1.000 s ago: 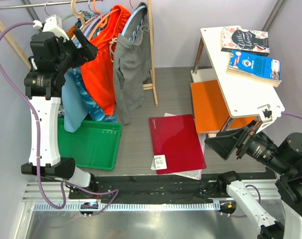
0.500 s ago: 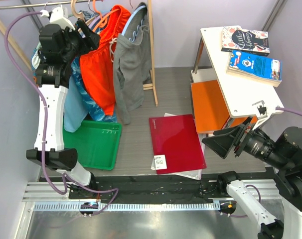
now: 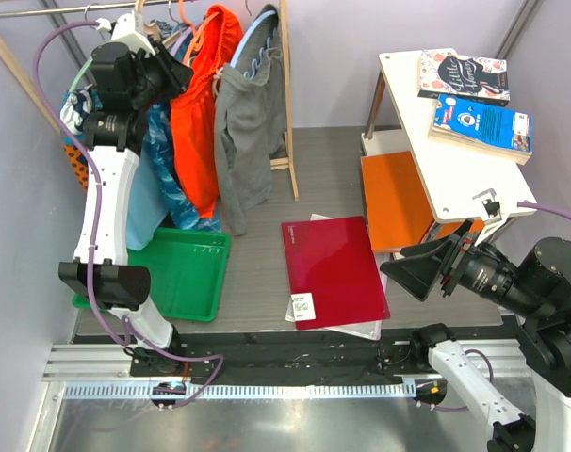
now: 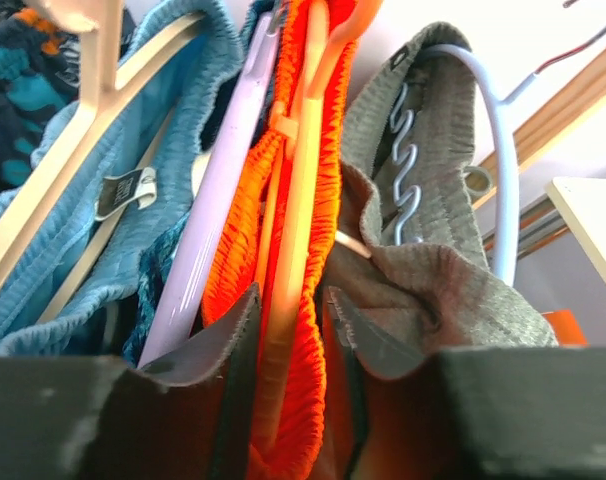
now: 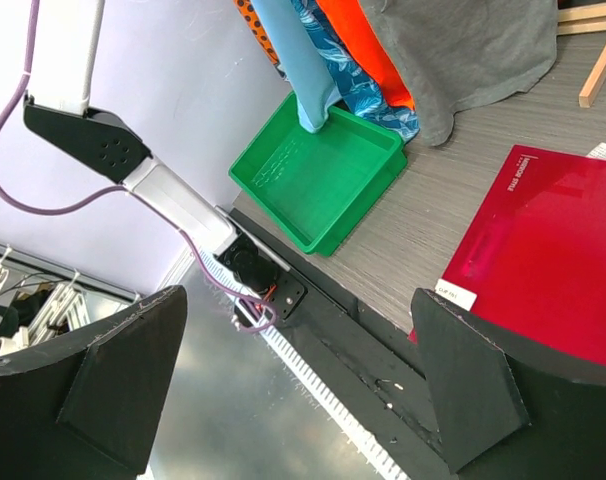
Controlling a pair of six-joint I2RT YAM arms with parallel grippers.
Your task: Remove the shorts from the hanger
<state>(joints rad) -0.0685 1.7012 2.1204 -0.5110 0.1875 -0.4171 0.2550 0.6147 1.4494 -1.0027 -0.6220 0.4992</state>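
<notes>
The bright orange shorts point(image 3: 196, 122) hang on the rail between a blue patterned garment and grey shorts. In the left wrist view their gathered waistband point(image 4: 245, 230) is draped over the thin orange hanger point(image 4: 301, 200), whose arm runs down between my fingers. My left gripper point(image 3: 172, 75) is raised to the rail, and its jaws point(image 4: 291, 295) press on the waistband and hanger arm from both sides. At the right, my right gripper point(image 3: 419, 273) hangs wide open beside the white table, holding nothing.
Grey shorts point(image 3: 248, 132) on a pale blue hanger point(image 4: 498, 170) hang right of the orange pair. Light-blue shorts point(image 3: 139, 188) hang at the left. A wooden rack post point(image 3: 287, 94), a green tray point(image 3: 172, 273), a red folder point(image 3: 333, 268) and a white table point(image 3: 455, 160) with books are around.
My left arm has moved into the hanging clothes. Its jaws have narrowed from wide open onto the orange waistband. The right gripper has barely shifted.
</notes>
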